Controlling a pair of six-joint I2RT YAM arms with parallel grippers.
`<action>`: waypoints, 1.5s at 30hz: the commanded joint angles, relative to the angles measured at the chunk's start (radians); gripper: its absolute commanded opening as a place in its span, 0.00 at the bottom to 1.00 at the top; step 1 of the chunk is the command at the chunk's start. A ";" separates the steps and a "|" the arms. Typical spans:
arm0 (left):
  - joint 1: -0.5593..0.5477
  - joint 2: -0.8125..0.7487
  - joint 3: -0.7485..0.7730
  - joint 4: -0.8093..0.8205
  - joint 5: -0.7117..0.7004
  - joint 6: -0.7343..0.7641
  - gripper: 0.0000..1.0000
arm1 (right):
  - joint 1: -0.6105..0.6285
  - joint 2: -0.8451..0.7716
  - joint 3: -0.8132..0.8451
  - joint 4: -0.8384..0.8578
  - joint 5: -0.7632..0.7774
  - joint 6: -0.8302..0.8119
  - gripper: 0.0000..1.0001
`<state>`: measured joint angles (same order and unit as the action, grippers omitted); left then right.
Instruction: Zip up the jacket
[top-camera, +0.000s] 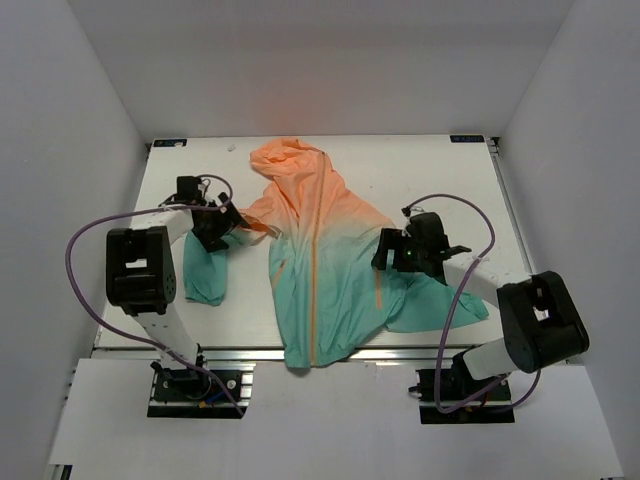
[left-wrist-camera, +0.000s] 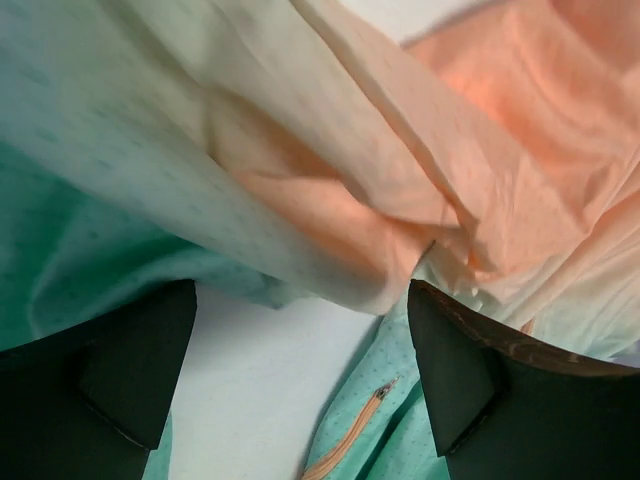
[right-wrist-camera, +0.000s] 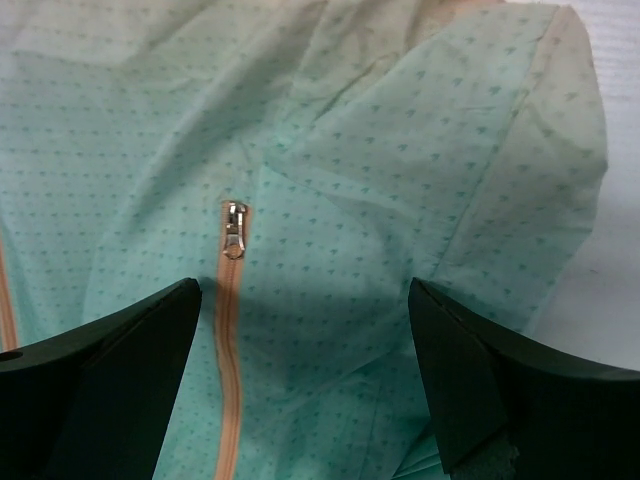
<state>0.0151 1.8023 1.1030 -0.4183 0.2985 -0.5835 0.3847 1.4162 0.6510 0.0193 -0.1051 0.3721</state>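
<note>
Peach-to-teal fabric, the jacket (top-camera: 320, 270) lies spread across the desk (top-camera: 440, 170). My left fingers (top-camera: 228, 222) stand apart at its left sleeve. My right fingers (top-camera: 390, 252), also apart, hover over its pocket zip (right-wrist-camera: 234, 232), gripping nothing.

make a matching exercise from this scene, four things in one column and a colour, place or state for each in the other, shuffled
Things
1. hood
2. hem
3. pocket zipper pull
4. left hand

Matches
A. teal, at the near edge of the table
B. open, holding nothing
C. peach-orange, toward the far edge
D. silvery metal

Pairs: 1-C, 2-A, 3-D, 4-B
</note>
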 joint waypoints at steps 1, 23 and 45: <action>0.074 0.064 0.007 -0.002 -0.026 0.027 0.97 | -0.001 0.026 0.032 0.013 0.045 0.027 0.89; 0.505 0.132 0.199 -0.227 -0.390 -0.084 0.00 | -0.001 0.148 0.121 0.033 0.179 0.037 0.89; 0.523 -0.490 0.034 -0.300 -0.015 0.000 0.98 | -0.001 -0.431 0.185 -0.209 0.289 0.030 0.89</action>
<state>0.5480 1.3903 1.1648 -0.6842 0.2169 -0.6277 0.3855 1.0412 0.8482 -0.1272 0.1490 0.3859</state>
